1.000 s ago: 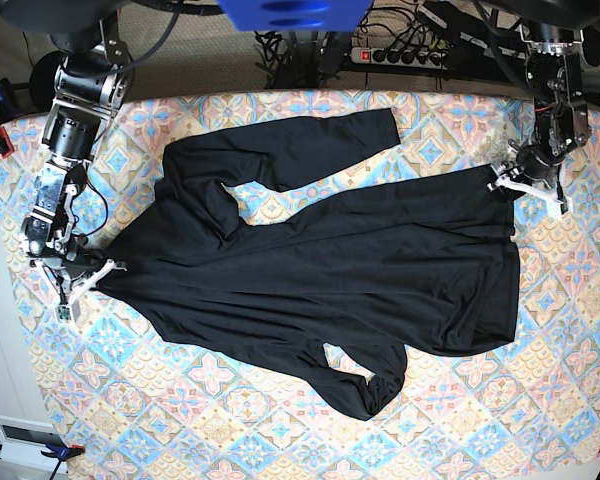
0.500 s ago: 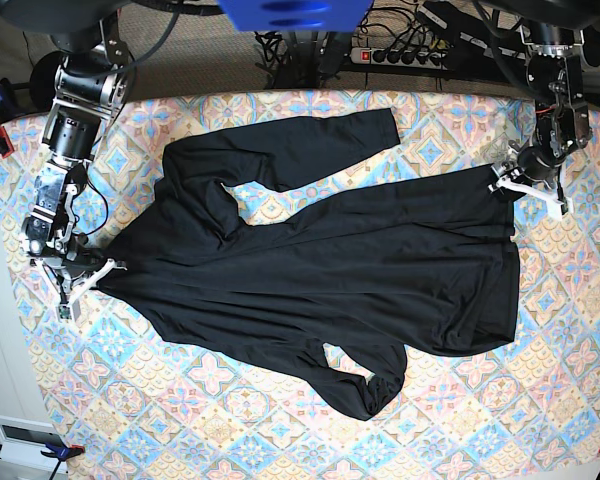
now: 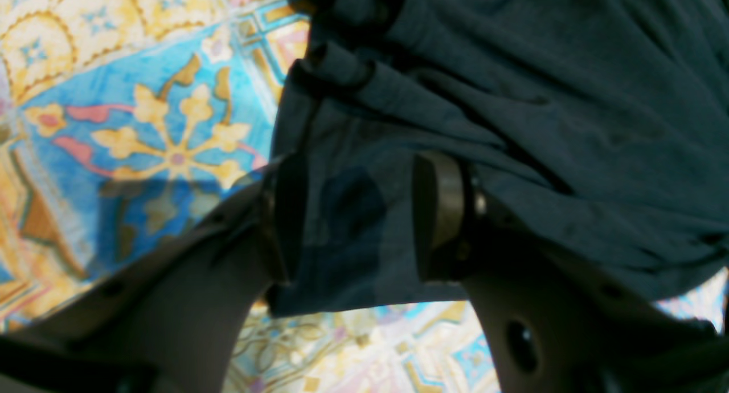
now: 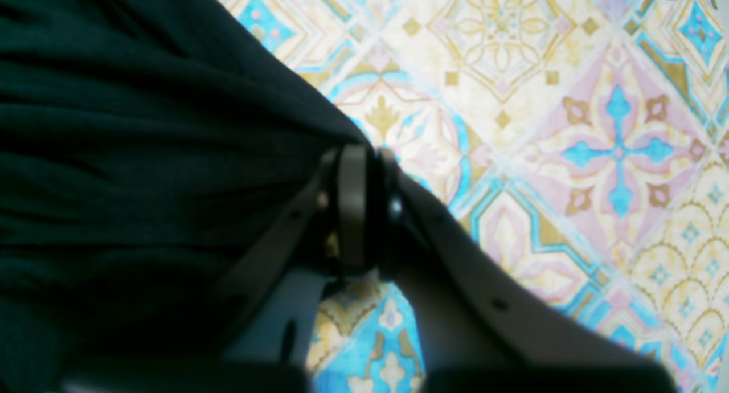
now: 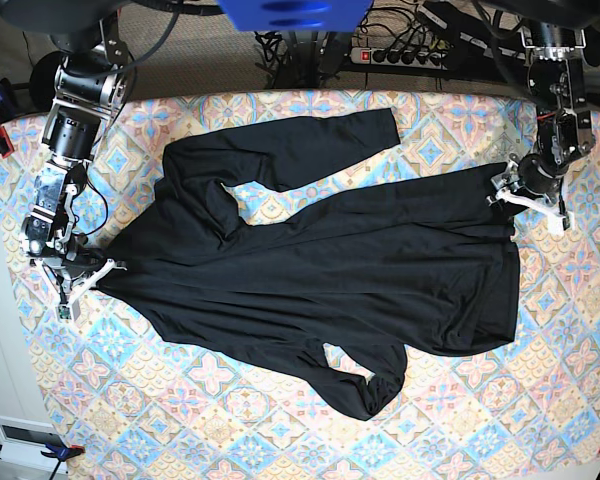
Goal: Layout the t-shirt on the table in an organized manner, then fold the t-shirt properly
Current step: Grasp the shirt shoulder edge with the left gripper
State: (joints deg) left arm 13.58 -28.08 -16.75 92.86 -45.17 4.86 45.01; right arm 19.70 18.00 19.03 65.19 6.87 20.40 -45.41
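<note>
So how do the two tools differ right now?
The left tool stands open, its jaws apart over the hem corner of the t-shirt, gripping nothing. The right tool is shut, pinching the t-shirt's opposite edge. Both are raised at the fabric's edge over the table.

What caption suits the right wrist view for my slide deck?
Right gripper shut on the black t-shirt's edge above the patterned table.
</note>
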